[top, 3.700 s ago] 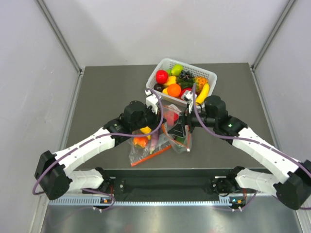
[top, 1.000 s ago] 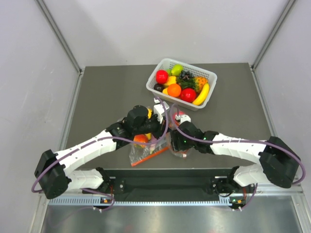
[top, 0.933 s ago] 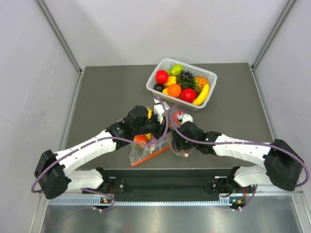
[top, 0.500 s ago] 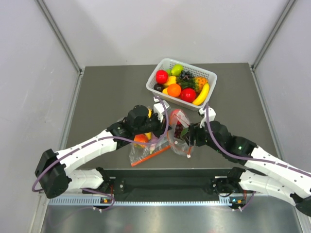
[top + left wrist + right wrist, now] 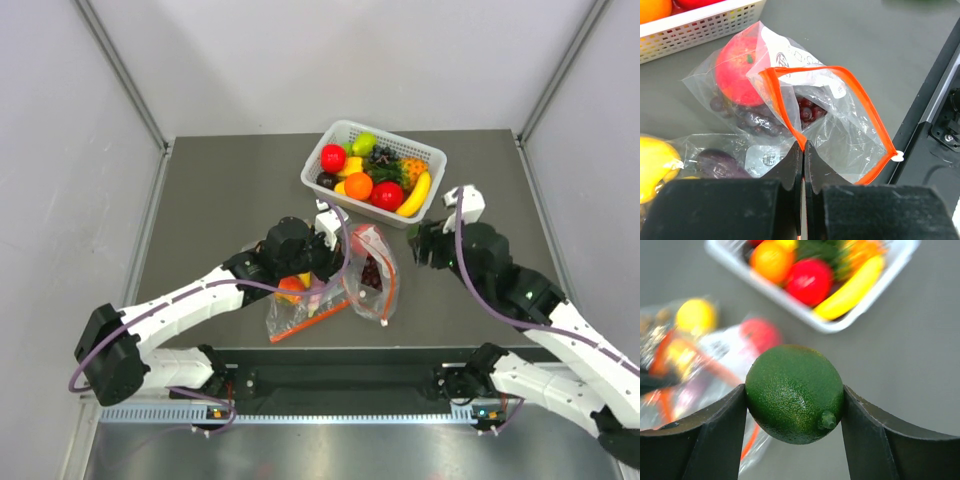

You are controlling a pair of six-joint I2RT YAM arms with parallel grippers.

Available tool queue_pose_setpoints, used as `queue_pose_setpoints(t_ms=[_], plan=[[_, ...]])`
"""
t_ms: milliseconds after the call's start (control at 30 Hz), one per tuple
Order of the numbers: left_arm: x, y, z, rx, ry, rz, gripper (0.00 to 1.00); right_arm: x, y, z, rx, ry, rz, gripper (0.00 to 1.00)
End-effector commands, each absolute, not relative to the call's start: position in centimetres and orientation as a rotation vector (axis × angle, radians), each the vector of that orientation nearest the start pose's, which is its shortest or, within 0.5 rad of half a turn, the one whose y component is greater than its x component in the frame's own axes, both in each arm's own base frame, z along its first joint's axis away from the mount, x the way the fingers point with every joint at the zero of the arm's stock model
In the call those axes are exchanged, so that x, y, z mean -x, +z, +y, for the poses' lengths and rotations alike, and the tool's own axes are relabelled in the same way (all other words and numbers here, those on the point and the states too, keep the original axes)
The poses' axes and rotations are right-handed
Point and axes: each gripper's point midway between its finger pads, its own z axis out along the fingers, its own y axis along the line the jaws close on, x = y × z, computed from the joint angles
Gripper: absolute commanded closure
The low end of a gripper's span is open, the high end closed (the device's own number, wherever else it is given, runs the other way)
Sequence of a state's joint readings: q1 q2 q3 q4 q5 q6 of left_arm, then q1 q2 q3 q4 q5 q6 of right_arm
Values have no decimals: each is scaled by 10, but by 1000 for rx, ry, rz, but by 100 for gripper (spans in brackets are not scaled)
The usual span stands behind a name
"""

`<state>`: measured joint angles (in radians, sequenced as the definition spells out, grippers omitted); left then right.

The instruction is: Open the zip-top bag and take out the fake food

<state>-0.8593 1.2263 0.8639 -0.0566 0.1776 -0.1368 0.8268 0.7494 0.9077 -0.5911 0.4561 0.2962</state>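
Observation:
The zip-top bag (image 5: 840, 130) lies open on the table, its orange-red strip forming a wide mouth; it also shows in the top view (image 5: 372, 268). A red apple (image 5: 737, 70) and dark grapes (image 5: 760, 120) are inside. My left gripper (image 5: 803, 146) is shut on the near edge of the bag's strip; in the top view it (image 5: 343, 268) sits at the bag's left side. My right gripper (image 5: 795, 395) is shut on a dark-green round fruit (image 5: 792, 390), held in the air right of the bag (image 5: 715, 365). In the top view that gripper (image 5: 416, 244) is apart from the bag.
A white basket (image 5: 437, 158) of fruit stands at the back, with banana and orange; its rim shows in the right wrist view (image 5: 840, 326). A second clear bag (image 5: 295, 308) with yellow and orange fruit lies under my left arm. The table's front edge (image 5: 935, 100) is close by.
My right gripper has drawn back out of the bag to the right and upward with the dark-green fruit in it. My left gripper has kept its hold on the bag.

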Motion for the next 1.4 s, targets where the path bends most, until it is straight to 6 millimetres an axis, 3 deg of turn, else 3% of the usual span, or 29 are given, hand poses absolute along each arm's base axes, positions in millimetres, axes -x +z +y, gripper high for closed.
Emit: queue_pose_setpoints(t_ms=[0,33,67,133,167,200,267,333,367,400,467,500,567,600,667,700,900,1067,1133,1233,1267,1333,1367], plan=[[-229,217,-318,-816,-809,1845,100,-262,300,122,198,207,1832,67],[-228,216,-318,-817,-808,1848,100,-272,303,118,198,195,1819,67],[-228,216,-318,-816,-809,1849,100,-290,311,99,129,159,1791,68],[-228,216,-316,-813,-809,1850,100,-315,306,99,150,172,1806,69],[-226,215,-316,-816,-809,1850,100,-331,312,87,111,163,1779,69],[-226,217,-315,-814,-808,1845,100,-347,304,95,141,202,1804,70],[-226,217,-312,-817,-797,1847,100,-371,310,89,123,211,1786,71],[-227,216,-309,-811,-775,1851,100,-400,299,91,128,203,1813,72],[-227,216,-307,-814,-766,1851,100,-411,310,94,144,229,1792,72],[-227,216,-306,-811,-761,1852,100,-429,293,97,146,231,1831,72],[-228,211,-305,-813,-750,1862,100,-448,302,99,154,244,1821,73],[-228,210,-304,-813,-745,1864,100,-463,285,102,159,246,1855,73],[-229,207,-305,-814,-739,1875,100,-478,286,107,167,257,1851,73],[-230,205,-305,-816,-737,1881,100,-489,267,113,181,272,1888,73],[-230,203,-307,-821,-742,1885,100,-502,265,116,186,280,1890,73],[-229,202,-308,-828,-750,1887,100,-509,248,120,194,292,1925,72],[-230,197,-313,-835,-764,1899,100,-525,207,135,216,366,1988,69],[-231,191,-317,-845,-769,1914,100,-517,184,147,234,454,2015,66],[-231,190,-318,-847,-773,1917,100,-515,184,150,240,479,2008,62],[-231,189,-320,-849,-780,1920,100,-513,178,150,250,478,2026,50],[-231,189,-320,-849,-780,1920,100,-512,177,150,254,474,2029,39],[-231,190,-321,-848,-781,1921,100,-511,179,148,260,466,2034,32],[-231,190,-320,-846,-780,1919,100,-510,181,148,264,463,2032,22]])
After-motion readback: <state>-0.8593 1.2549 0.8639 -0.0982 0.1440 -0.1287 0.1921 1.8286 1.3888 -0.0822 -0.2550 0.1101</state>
